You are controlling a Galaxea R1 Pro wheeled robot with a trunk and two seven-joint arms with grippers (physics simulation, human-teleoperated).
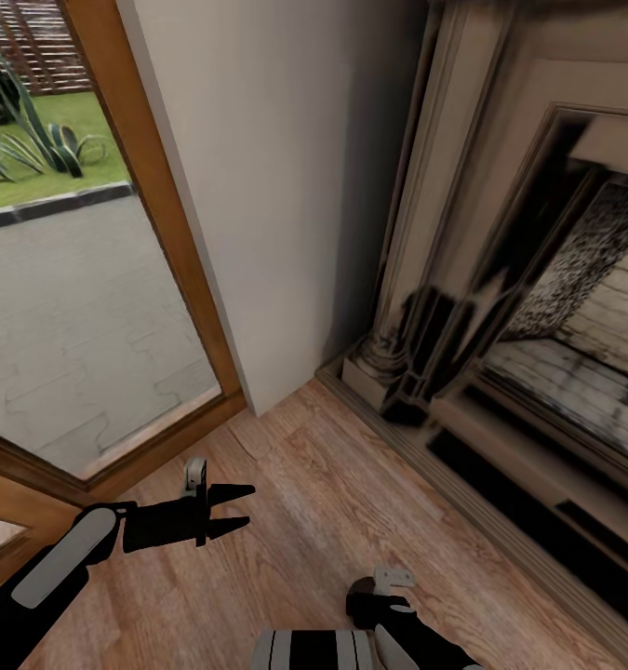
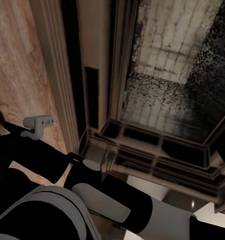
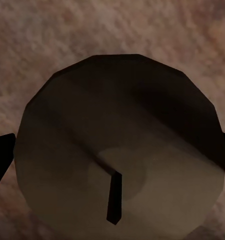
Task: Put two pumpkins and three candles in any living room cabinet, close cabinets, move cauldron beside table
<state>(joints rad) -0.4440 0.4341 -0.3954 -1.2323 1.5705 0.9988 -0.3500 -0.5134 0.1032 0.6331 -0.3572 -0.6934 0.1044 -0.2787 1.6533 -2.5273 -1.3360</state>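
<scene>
The left gripper [image 1: 244, 508] hovers over the floor [image 1: 332, 521] with its 2 black fingers [image 1: 230, 490] spread apart and nothing between them, pointing toward the fireplace [image 1: 537, 307]. The right gripper [image 3: 112, 150] holds a candle [image 3: 120, 145], its round grey-beige top and dark wick facing the wrist camera, a finger at each side. The wall [image 1: 276, 186] stands left of the fireplace, with a wood-framed window [image 1: 81, 279] beyond it.
</scene>
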